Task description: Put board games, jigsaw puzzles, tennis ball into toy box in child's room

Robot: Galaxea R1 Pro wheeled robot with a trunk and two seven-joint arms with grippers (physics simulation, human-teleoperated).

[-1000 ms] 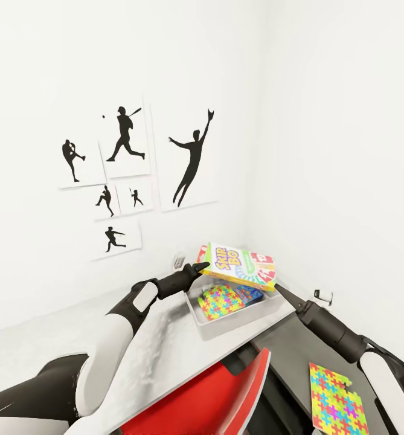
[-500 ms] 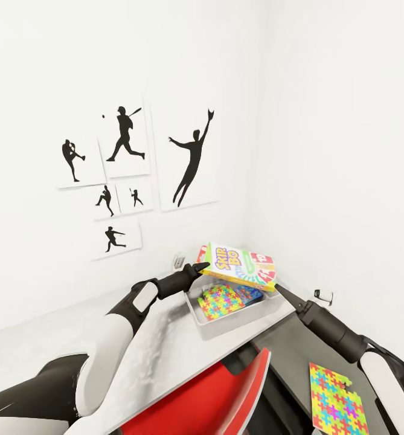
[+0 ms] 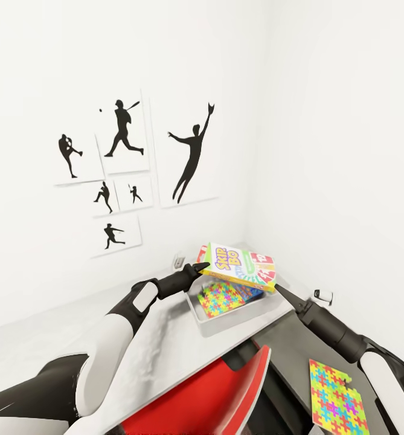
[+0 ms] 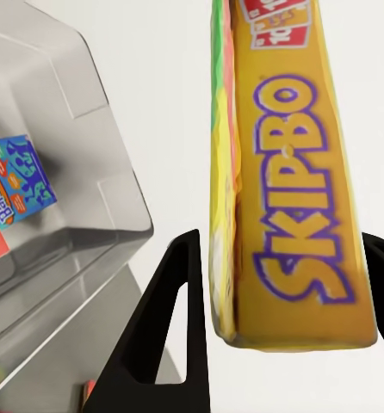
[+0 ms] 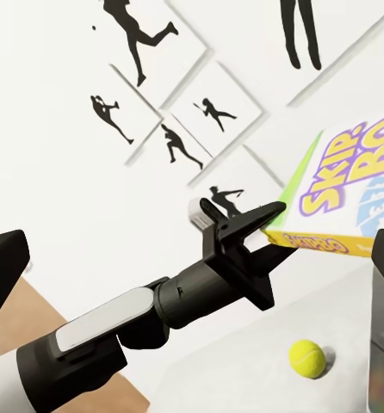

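**SKIP BO box held over the toy box**

Left end effector (image 3: pixel 203 264) clamps the SKIP BO box (image 3: pixel 238 266); right end effector is at its corner. Below it, the toy box (image 3: pixel 209 326) sits on the pale bench (image 3: pixel 159 350), white-walled corner with silhouette pictures (image 3: pixel 126 175) behind; the tennis ball (image 5: pixel 306 357) is near the left end effector.

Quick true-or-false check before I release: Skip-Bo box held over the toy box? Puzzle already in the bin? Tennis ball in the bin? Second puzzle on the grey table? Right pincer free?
1. The Skip-Bo box hangs above the toy box, gripped by the left pincer. True.
2. A puzzle lies inside the toy box. True.
3. The tennis ball is inside the toy box. False: it sits on the table, outside the toy box.
4. The second puzzle lies on the light grey table. False: it lies on the lower dark desk.
5. The right pincer is well clear of the Skip-Bo box. False: it is at the box's corner.
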